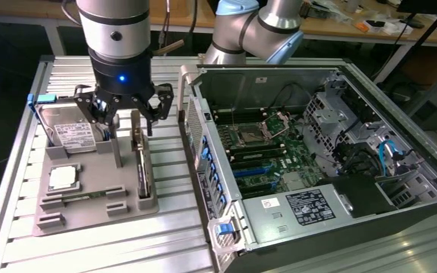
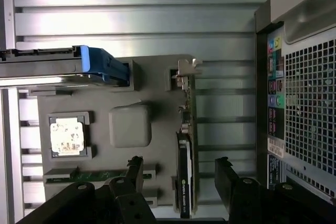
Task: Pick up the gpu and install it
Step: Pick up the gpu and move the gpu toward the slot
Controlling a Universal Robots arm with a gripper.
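Wrist view: gripper (image 2: 180,162) with fingers apart, one each side of the gpu (image 2: 186,129), standing on edge in a gray holder (image 2: 157,77) beside CPU chip (image 2: 66,135), RAM stick (image 2: 100,174) and blue-framed hard drive (image 2: 52,61). Exterior view adds the motherboard (image 1: 272,153) inside the open computer case (image 1: 279,67).

Cool, even light falls from above. The ribbed metal bench (image 1: 112,244) glares pale, most strongly in the exterior view. The computer case (image 1: 423,199) interior lies in shadow. The end effector (image 2: 180,162) shows dark and slightly soft up close.
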